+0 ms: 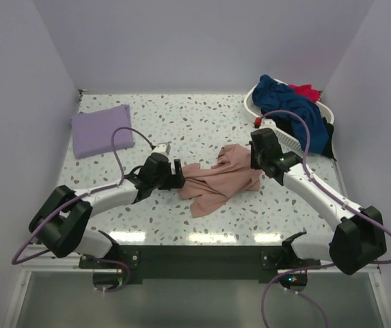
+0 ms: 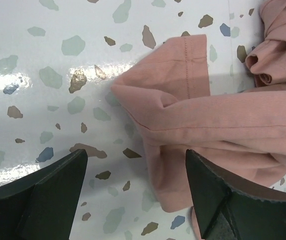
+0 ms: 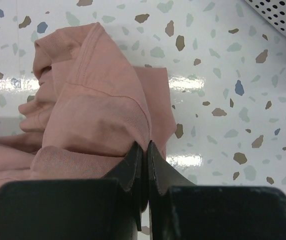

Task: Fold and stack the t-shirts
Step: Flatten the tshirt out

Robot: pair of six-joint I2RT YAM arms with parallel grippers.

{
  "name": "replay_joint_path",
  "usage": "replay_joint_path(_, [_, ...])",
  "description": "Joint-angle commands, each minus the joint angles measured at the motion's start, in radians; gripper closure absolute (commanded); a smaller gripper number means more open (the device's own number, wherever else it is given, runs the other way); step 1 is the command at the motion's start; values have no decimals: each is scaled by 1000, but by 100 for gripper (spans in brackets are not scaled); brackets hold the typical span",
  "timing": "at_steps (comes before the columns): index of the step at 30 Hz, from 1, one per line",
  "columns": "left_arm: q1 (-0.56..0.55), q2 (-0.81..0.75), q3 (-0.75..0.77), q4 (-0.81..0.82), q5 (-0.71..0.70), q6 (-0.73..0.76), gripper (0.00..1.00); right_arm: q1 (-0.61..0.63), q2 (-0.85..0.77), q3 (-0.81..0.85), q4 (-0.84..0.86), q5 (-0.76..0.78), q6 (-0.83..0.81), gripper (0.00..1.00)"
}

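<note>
The left gripper [image 2: 135, 162] was found released, its jaws set apart over the left hem of the dusty-pink t-shirt [image 1: 216, 181], which was noted crumpled at mid-table, while the right gripper [image 3: 145, 147] was clenched on a bunched fold at its right side. One lavender t-shirt [image 1: 101, 130] was recorded folded flat at the far left. The pink one was judged barely begun, and the navy t-shirt [image 1: 288, 102], red t-shirt [image 1: 306, 90] and black t-shirt [image 1: 318, 140] were seen heaped in the white basket [image 1: 251, 101] at the far right, not yet folded.

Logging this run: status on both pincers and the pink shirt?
Left pincer open over a corner of the pink shirt. Right pincer shut on its other end. Shirt crumpled mid-table, unfolded. Nothing blocking.
</note>
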Motion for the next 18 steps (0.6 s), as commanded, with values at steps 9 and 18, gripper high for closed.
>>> replay_joint_path(9, [-24, 96, 68, 144, -58, 32, 18, -27, -45, -1, -11, -15, -9, 100])
replay_joint_path(18, [-26, 105, 90, 190, -66, 53, 25, -33, -43, -1, -18, -21, -18, 100])
